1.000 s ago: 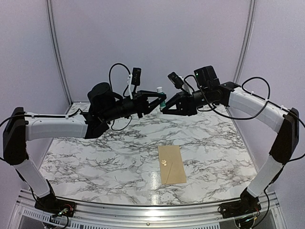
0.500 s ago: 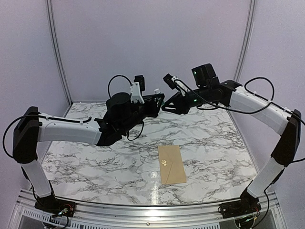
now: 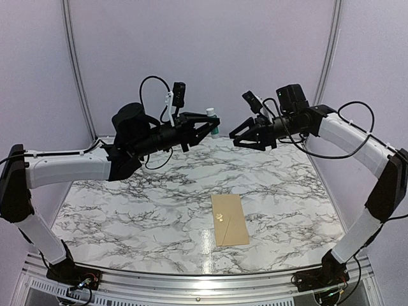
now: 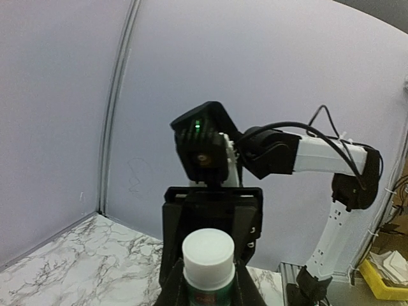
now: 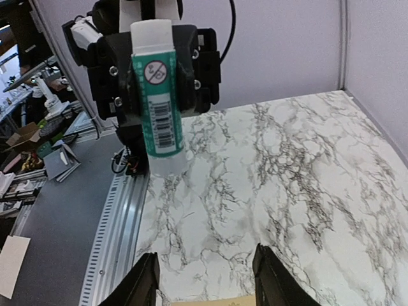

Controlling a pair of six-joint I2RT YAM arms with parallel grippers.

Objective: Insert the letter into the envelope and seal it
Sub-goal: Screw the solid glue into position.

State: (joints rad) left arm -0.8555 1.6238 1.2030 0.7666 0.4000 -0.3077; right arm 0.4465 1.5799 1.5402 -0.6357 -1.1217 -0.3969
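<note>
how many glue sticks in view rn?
1. The glue stick is clamped upright in the left gripper, raised over the far side of the table, facing the open right gripper. Another could hide under the arms.

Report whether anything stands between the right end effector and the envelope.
Nothing visible does. The right end effector hangs open in the air; the envelope lies uncovered below, nearer the arm bases. The glue stick is clamped in the left end effector, off that path.
</note>
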